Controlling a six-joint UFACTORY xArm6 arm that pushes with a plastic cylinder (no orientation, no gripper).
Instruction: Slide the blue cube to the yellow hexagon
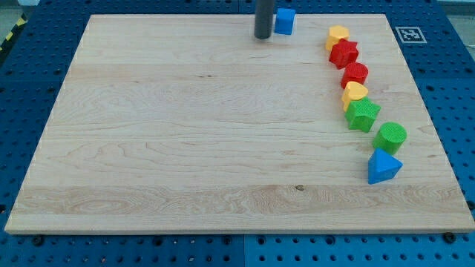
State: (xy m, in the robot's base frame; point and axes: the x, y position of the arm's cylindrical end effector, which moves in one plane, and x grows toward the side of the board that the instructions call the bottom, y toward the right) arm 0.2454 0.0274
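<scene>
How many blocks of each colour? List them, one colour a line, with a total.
Blue: 2, the blue cube beside my tip and a blue block
Yellow: 2
Red: 2
Green: 2
Total: 8

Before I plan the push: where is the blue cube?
The blue cube sits at the board's top edge, right of centre in the camera view, just right of my tip and left of the yellow hexagon.

My tip [263, 36] just left of blue cube [284, 21]
</scene>
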